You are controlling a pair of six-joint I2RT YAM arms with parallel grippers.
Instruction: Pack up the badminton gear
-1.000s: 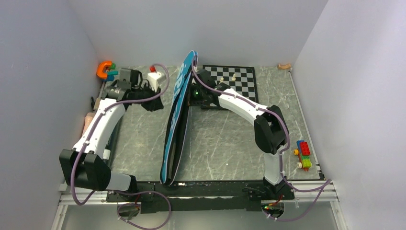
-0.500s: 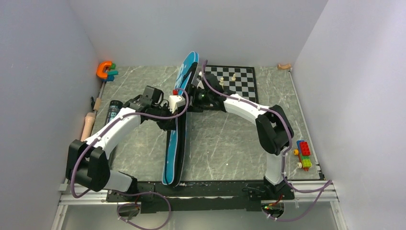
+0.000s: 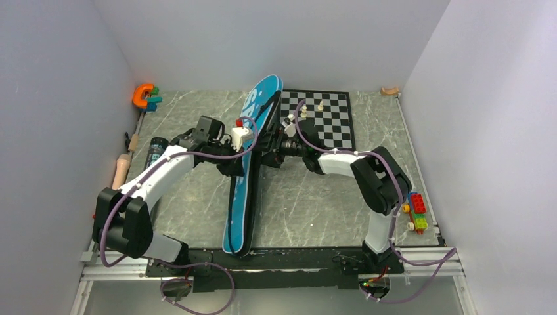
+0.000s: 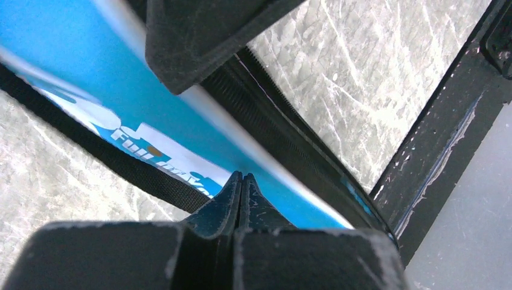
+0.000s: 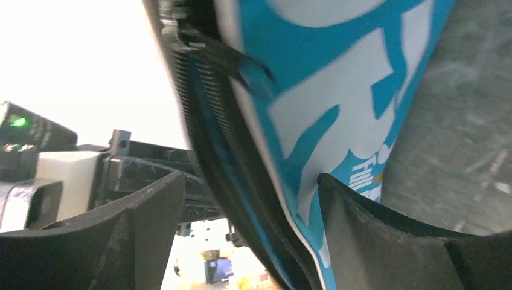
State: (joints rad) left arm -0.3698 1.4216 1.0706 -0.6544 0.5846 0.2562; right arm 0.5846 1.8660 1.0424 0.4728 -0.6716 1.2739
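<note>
In the top external view, a long blue racket bag (image 3: 244,190) with white lettering stands on its edge on the grey marbled tabletop (image 3: 309,203). It runs from the near edge towards the far wall. The left gripper (image 3: 238,157) meets the bag's left side about halfway along, and the right gripper (image 3: 268,152) sits at its right side, just opposite. A black tube (image 3: 155,151) lies near the left wall, well apart from the bag. A black-and-white chessboard (image 3: 325,118) lies far right, an orange clamp tool (image 3: 144,96) sits in the far left corner, and a stack of coloured toy bricks (image 3: 415,211) rests by the right wall.

In the left wrist view, the left gripper (image 4: 241,180) is clenched, its fingers pressed flat together with their tips against the bag's blue face (image 4: 90,78) beside the black zip. Whether they pinch anything thin cannot be told.

In the right wrist view, the right gripper (image 5: 250,181) is released. Its fingers (image 5: 145,229) are spread wide, with the bag's (image 5: 338,90) zip edge between them.
</note>
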